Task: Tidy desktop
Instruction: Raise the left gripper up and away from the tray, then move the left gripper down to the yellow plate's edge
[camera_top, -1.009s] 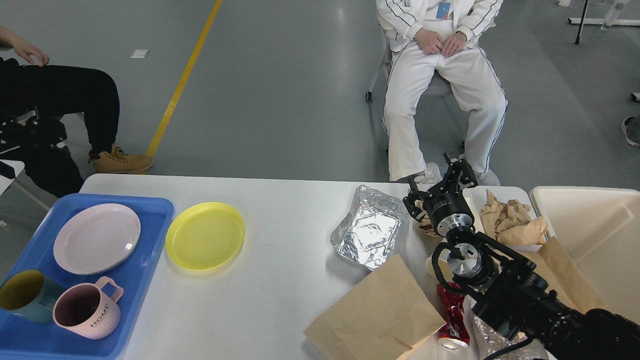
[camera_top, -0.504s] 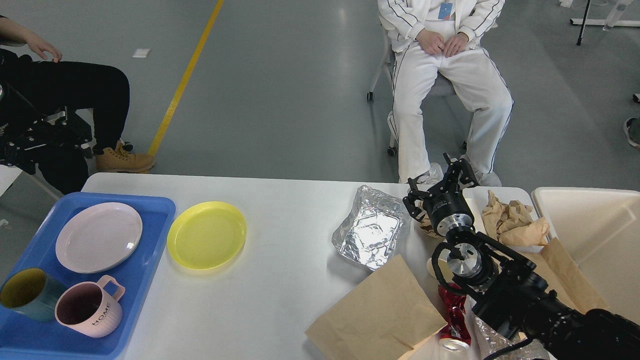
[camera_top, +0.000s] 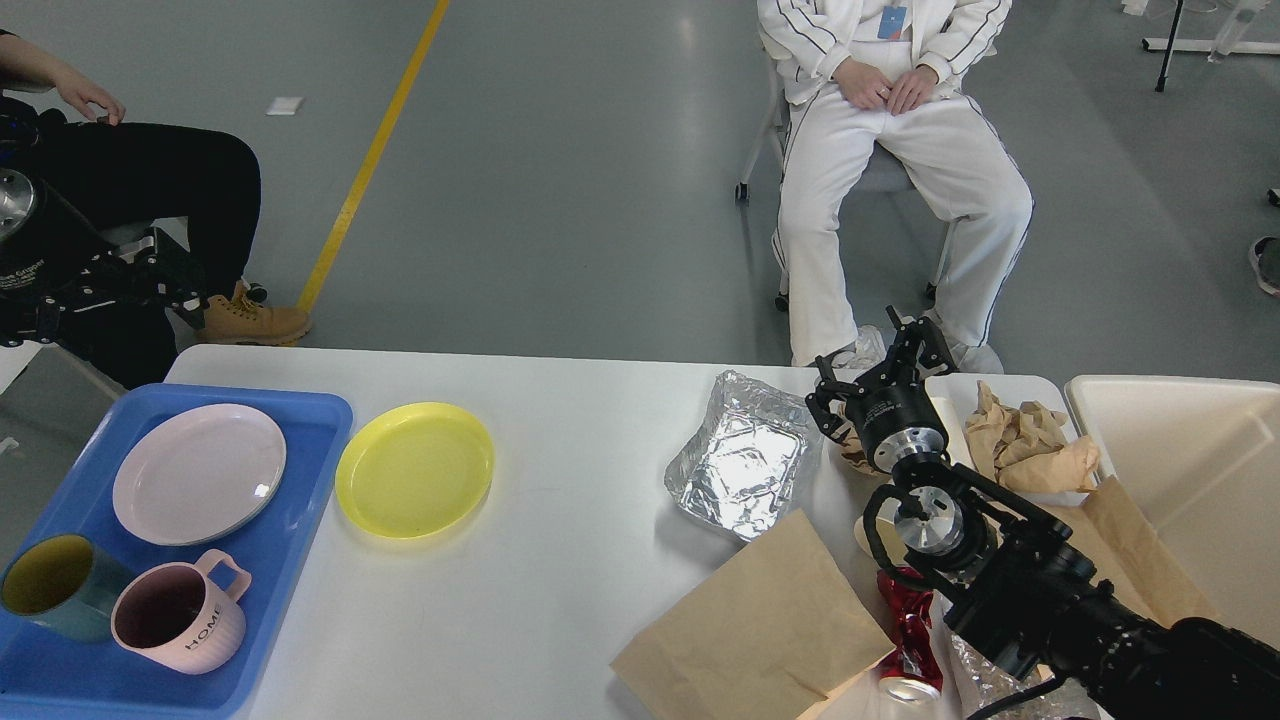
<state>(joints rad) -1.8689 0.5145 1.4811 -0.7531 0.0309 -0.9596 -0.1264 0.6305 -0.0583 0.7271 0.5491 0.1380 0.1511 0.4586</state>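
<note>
yellow plate (camera_top: 414, 469), foil tray (camera_top: 745, 468), paper bag (camera_top: 755, 626)

We are looking at a robot test hall or lab, not a home. A wide grey sealed floor (camera_top: 580, 180) is spreading toward twelve o'clock, and a yellow lane line (camera_top: 365, 165) is running across it at eleven o'clock. A person in white workwear (camera_top: 885, 170) is sitting on a wheeled chair (camera_top: 770, 150) at one o'clock, wearing a badge (camera_top: 886, 20). A second seated person (camera_top: 150, 190) is waiting at ten o'clock. An equipment stand base (camera_top: 1200, 40) is showing at two o'clock. We are facing a staged white desktop (camera_top: 560, 590).
</note>
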